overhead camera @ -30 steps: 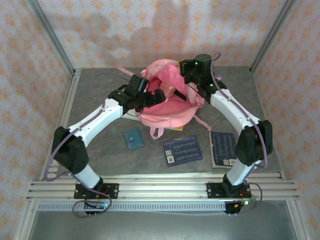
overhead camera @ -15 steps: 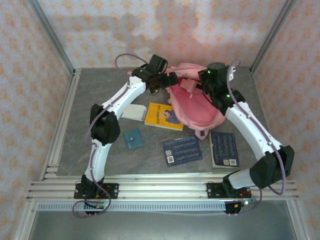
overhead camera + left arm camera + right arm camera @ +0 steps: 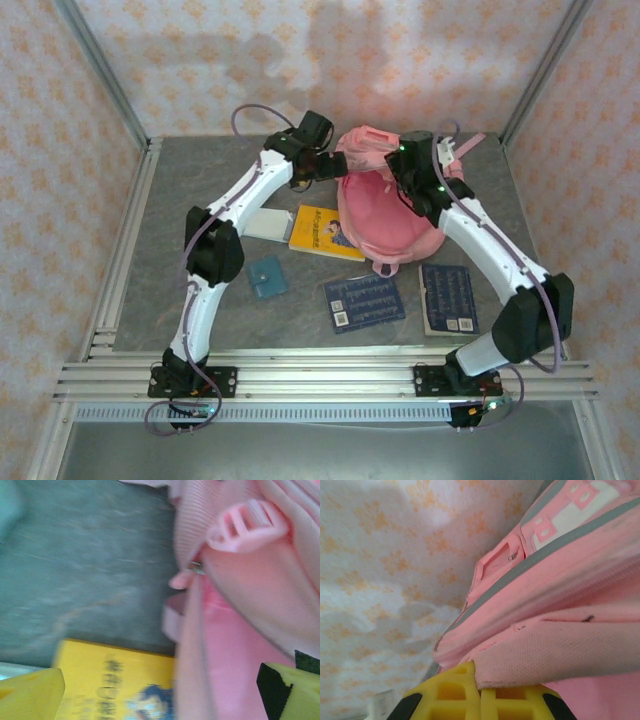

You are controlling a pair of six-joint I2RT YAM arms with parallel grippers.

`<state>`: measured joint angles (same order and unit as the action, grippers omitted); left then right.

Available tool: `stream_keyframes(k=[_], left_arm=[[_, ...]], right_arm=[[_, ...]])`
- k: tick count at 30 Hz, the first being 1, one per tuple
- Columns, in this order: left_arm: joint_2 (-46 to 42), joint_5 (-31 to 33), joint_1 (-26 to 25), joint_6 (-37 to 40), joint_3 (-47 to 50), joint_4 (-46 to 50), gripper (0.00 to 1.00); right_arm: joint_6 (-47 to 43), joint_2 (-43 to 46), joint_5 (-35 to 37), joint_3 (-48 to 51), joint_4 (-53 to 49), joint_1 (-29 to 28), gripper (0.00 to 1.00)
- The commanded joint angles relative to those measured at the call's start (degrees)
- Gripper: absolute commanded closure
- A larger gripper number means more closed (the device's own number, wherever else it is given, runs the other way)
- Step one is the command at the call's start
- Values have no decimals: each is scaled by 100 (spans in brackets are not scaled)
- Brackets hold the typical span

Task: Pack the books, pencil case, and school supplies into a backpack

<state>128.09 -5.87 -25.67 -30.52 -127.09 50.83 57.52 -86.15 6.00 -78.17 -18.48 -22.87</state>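
Spanning the frame: grey table [image 3: 170, 250], patterned walls [image 3: 200, 60]. Pink backpack [image 3: 385, 215] upper centre. 2 arms arch inward; left gripper [image 3: 336, 166] spread wide at its left edge, right gripper [image 3: 480, 692] clamped on its fabric.

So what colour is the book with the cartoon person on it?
The book is yellow; the top external view shows it best.

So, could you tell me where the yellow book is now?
In the top view, the yellow book lies flat just left of the pink backpack, beyond the teal case.
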Motion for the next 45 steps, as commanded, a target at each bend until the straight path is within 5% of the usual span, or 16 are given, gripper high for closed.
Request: stream_keyframes(k=[1, 4, 11, 27, 38, 45], left_arm=[[-760, 1317, 310, 1332, 338, 101, 0], [-761, 1449, 620, 1835, 665, -152, 0], [660, 1840, 1218, 1910, -591, 773, 0], [1350, 95, 1542, 2433, -344, 160, 0], [1567, 1213, 1531, 2528, -332, 324, 0], [1789, 1333, 1553, 2403, -582, 478, 4]], right_arm=[[-463, -202, -187, -210, -209, -4, 100], [-586, -271, -286, -114, -177, 2, 100], [-960, -355, -596, -191, -381, 75, 100], [-1166, -277, -958, 115, -490, 345, 100], [-1096, -467, -1249, 18, -455, 354, 100], [-1021, -690, -1513, -146, -481, 354, 100]])
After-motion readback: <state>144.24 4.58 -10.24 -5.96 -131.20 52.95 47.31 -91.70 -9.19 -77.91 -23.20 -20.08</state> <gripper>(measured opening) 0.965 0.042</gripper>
